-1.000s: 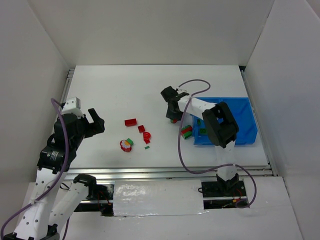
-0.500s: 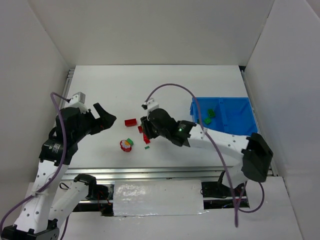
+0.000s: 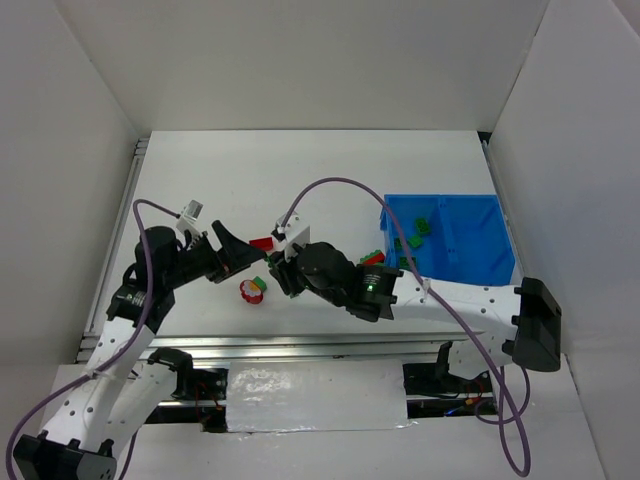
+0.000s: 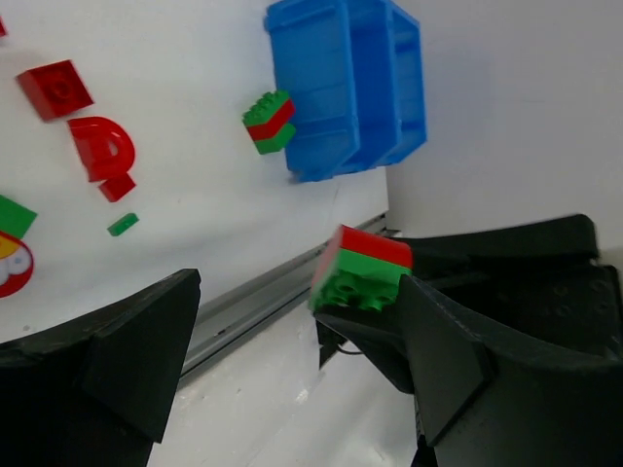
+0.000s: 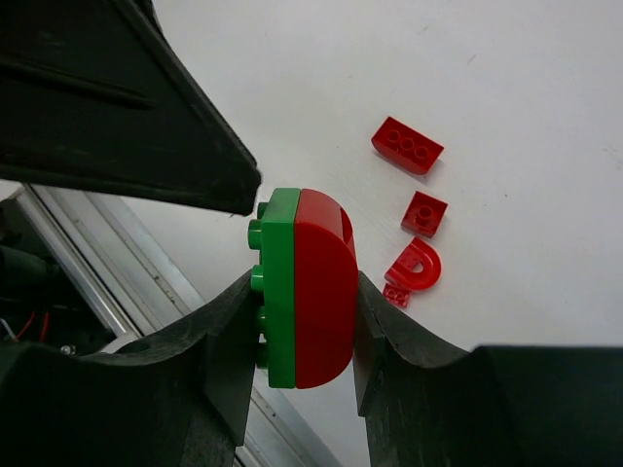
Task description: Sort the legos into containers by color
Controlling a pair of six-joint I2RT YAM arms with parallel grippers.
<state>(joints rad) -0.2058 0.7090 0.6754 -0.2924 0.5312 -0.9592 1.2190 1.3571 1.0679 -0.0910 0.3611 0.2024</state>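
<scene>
My right gripper (image 3: 284,271) is shut on a joined red-green lego (image 5: 302,288) and holds it above the table; the lego also shows in the left wrist view (image 4: 362,265). My left gripper (image 3: 236,260) is open, and the held lego sits between its fingers, close to the right finger (image 4: 443,355). The blue bin (image 3: 500,262) stands at the right with green legos (image 3: 421,228) in its left compartment. Another red-green lego (image 3: 372,259) lies against the bin's left wall. Loose red legos (image 5: 407,145) and a red arch (image 5: 417,267) lie on the table.
A round red-white piece (image 3: 252,290) lies below my left gripper. A red brick (image 3: 262,243) lies just behind the two grippers. A tiny green piece (image 4: 123,224) lies near the arch. The table's metal front rail (image 3: 330,345) runs close below both grippers.
My right arm swung left from the bin to the loose legos and now holds the red-green piece up. My left arm moved right, bringing its open fingers around that piece.
</scene>
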